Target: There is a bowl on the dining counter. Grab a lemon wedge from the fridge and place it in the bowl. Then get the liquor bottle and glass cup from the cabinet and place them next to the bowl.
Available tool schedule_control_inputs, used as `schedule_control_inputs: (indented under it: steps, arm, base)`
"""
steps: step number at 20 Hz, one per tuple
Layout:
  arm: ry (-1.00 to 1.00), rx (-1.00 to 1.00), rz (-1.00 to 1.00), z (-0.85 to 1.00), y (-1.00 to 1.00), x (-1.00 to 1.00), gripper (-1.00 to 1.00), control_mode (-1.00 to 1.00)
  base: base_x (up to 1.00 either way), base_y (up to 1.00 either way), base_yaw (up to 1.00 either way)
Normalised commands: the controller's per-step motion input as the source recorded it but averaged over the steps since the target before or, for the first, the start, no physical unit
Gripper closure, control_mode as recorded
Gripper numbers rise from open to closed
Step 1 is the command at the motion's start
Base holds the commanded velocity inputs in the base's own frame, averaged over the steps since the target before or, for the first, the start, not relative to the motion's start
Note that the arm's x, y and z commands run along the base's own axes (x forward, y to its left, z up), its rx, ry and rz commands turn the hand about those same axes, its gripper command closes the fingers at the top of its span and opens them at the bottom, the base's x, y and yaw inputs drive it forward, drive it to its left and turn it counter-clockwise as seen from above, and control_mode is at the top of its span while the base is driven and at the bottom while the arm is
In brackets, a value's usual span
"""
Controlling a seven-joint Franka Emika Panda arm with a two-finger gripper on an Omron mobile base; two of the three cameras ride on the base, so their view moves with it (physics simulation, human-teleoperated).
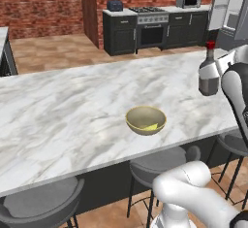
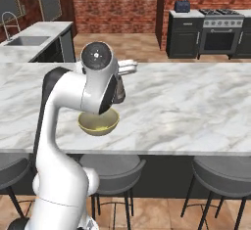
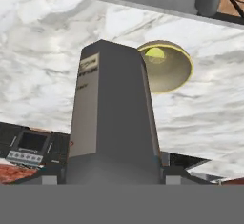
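Liquor bottle carried over the counter, lemon already in the bowl.

Across mid-frame, long white grey-veined marble dining counter (image 1: 58,105). At right of the left base view, dark grey square-bodied liquor bottle with red cap (image 1: 209,74), seemingly held above the slab, well apart from the bowl. Lower centre, shallow tan-yellow round bowl (image 1: 146,120) holding 1 small yellow lemon wedge (image 1: 151,126). Gripper (image 3: 114,170) apparently pinching the bottle, fingers hidden. Judged: step 1 done; bottle not yet set down; cup left.
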Motion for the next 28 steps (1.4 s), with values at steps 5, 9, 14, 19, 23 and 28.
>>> schedule_control_inputs:
  steps: [5,9,14,19,23,28]
  arm:
    - [0.03,-0.03,0.13,-0.76,-0.31,0.77,1.00,-1.00]
    - [0.02,0.00,0.03,-0.78,0.00,0.60,1.00,-1.00]
    - [0.02,0.00,0.00,-0.72,0.00,0.47,1.00,-1.00]
    - [0.01,0.00,0.00,-0.66,0.00,0.27,1.00,-1.00]
    - [0.00,0.00,0.01,-0.57,0.00,0.25,1.00,-1.00]
    - [0.00,0.00,0.02,-0.45,0.00,0.37,1.00,-1.00]
  base:
    - [0.00,0.00,0.00]
    - [0.00,0.00,0.00]
    - [0.00,0.00,0.00]
    - [0.00,0.00,0.00]
    - [0.00,0.00,0.00]
    - [0.00,0.00,0.00]
